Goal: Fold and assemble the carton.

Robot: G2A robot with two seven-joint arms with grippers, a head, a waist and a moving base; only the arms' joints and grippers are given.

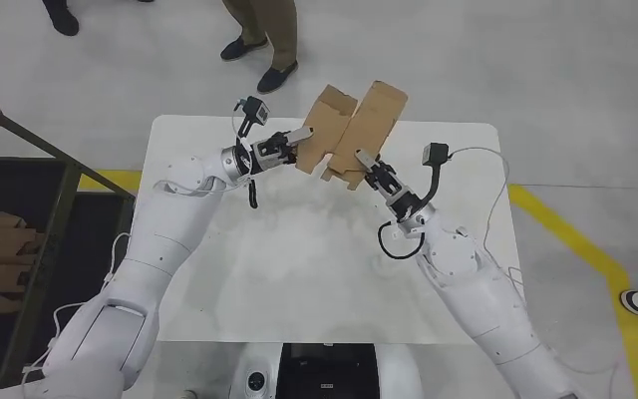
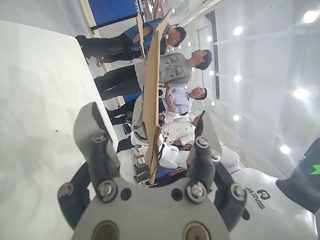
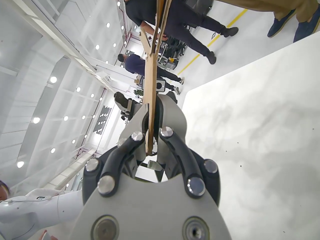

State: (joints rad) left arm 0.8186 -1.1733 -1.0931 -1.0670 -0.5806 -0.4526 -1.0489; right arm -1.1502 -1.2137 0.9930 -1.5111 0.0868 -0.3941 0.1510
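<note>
A flat brown cardboard carton is held in the air over the far middle of the white table, its flaps spread. My right gripper is shut on the carton's near edge; the right wrist view shows the carton edge-on, clamped between the fingers. My left gripper is at the carton's left side with its fingers open. In the left wrist view the carton runs edge-on between the two spread fingers without touching them.
The table's far edge lies just under the carton. People stand on the floor beyond the table. A dark frame with cardboard stands at the left of the table.
</note>
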